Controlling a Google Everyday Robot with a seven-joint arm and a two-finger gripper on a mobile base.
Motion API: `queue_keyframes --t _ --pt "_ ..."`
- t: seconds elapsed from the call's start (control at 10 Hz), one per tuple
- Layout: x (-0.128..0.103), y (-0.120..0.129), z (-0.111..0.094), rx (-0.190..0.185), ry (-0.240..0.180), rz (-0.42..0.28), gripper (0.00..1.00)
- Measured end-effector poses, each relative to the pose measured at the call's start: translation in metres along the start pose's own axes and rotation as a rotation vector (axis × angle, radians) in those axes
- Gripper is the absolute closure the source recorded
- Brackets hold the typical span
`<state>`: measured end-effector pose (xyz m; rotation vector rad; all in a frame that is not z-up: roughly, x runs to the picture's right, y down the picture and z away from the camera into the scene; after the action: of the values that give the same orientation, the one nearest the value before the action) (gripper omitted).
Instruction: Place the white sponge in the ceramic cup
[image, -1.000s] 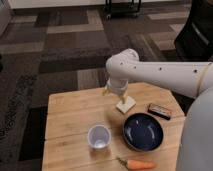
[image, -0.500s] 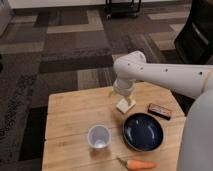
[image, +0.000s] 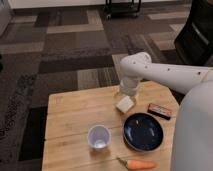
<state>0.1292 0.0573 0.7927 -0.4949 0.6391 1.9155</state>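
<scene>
Gripper sits over the far-right part of the wooden surface, right above the white sponge, which is well below the fingertips; it's not gripped and rests on the surface. Ceramic cup stands upright near the front, left of the dark blue bowl, well apart from the sponge. Step in hand: secure the sponge. Do it well by squeezing across its flat sides, lifting straight up, then carrying it forward-left to centre over the cup mouth, staying off the bowl rim. Sponge is about cup-wide, so alignment matters. Versus half a second ago: arm has swung slightly right and lower; sponge, cup, bowl, carrot and dark bar unmoved.
</scene>
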Motion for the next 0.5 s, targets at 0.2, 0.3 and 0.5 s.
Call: queue_keyframes --t 0.2,0.3,0.5 --pt "-0.009 -0.001 0.009 0.0 0.017 -0.004 0.35" --pt "-0.01 -0.002 0.013 0.002 0.027 0.001 0.35" --pt "-0.01 -0.001 0.013 0.001 0.026 0.001 0.35"
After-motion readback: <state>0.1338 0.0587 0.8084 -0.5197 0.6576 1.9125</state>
